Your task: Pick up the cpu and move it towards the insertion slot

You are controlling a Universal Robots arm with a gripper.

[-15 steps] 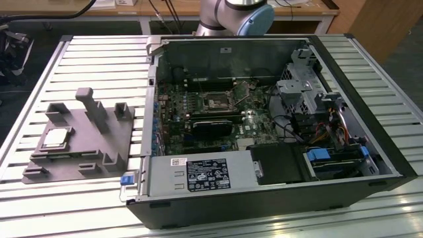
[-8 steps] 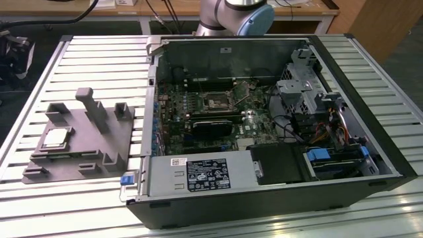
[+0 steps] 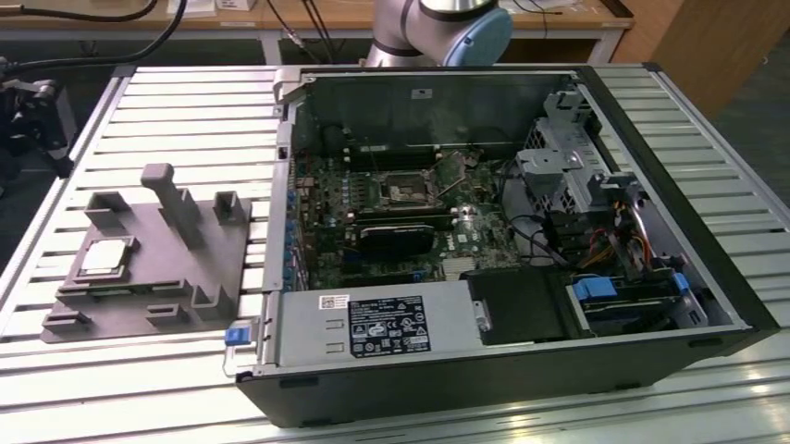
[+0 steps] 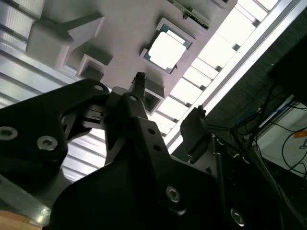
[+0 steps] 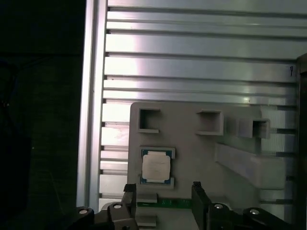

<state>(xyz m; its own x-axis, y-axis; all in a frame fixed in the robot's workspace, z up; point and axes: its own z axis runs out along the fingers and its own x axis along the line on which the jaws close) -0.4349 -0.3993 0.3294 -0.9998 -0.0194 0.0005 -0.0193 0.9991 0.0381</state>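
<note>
Arm [image 3: 445, 23] poised over grey fixture [image 5: 192, 143]; jaws point down, spread wide, empty. Cpu [image 5: 156, 166] in fixture recess, just ahead of jaw gap, untouched. Insertion slot [image 3: 404, 191] inside open computer case [image 3: 432, 393], well apart from jaws. Slatted aluminium counter [image 3: 185, 102] beneath.

No words or numbers can be read here. A black sticker [image 3: 385, 328] with white print sits on the metal box [image 3: 300, 338] at the near side of the computer case [image 3: 432, 390]. A small white sticker [image 3: 336, 301] sits just beside it. Another white sticker [image 3: 423, 92] is on the case's far inner wall. The print on all three is too small to make out.
</note>
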